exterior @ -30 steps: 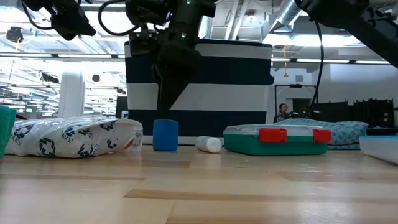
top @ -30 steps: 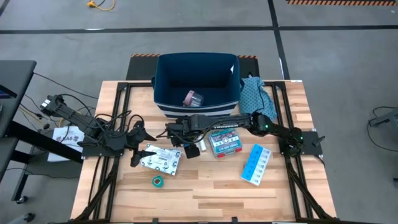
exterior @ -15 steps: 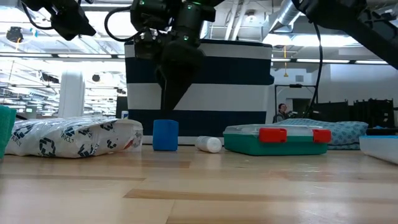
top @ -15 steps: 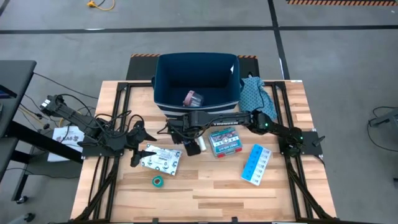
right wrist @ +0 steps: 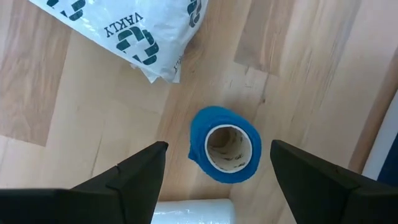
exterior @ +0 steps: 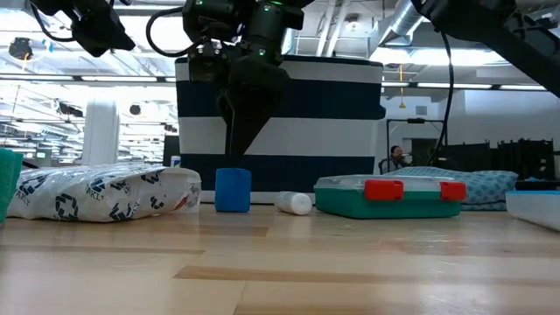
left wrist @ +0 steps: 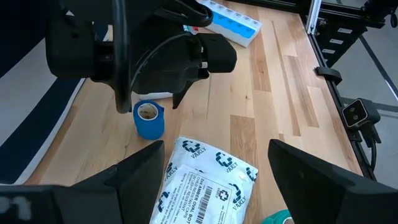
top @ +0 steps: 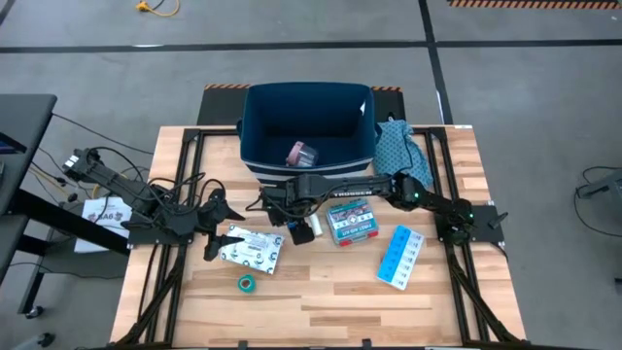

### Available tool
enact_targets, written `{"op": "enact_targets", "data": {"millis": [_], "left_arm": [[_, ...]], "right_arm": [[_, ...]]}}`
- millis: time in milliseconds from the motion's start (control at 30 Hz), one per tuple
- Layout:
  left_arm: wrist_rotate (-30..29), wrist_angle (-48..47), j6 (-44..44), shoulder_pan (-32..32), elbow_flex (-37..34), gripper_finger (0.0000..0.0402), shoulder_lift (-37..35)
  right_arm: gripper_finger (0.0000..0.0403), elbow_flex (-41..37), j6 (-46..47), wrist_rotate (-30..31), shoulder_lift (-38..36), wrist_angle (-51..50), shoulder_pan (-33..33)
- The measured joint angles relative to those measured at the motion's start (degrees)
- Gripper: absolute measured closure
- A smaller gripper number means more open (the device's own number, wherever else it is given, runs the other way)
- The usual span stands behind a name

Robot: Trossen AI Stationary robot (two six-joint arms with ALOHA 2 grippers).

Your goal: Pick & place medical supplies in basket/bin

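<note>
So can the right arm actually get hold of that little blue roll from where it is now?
Probably yes. The right gripper hangs right above the blue roll with its fingers open on either side. Nothing covers the roll; the white packet and the white tube lie beside it, not on it.

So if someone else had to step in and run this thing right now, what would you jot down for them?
Right gripper: open, hanging straight above the blue roll, which stands upright on the table near the bin.
Left gripper: open, waiting over the white packet.
Done: one pink item lies in the bin.
Left on the table: blue roll, white tube, white packet, teal-and-red box, light blue pill organiser, green roll.
Likely next: lower the right gripper onto the blue roll.
</note>
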Motion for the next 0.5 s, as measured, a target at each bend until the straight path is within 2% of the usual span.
{"op": "enact_targets", "data": {"millis": [300, 500], "left_arm": [[0.0, 0.4, 0.0, 0.0, 0.0, 0.0126, 0.0], [0.0, 0.4, 0.0, 0.0, 0.0, 0.0126, 0.0]], "right_arm": [[0.012, 0.0, 0.2, 0.3, 3.9, -0.5, 0.0], [0.012, 0.0, 0.5, 1.5, 3.9, 2.0, -0.1]]}}
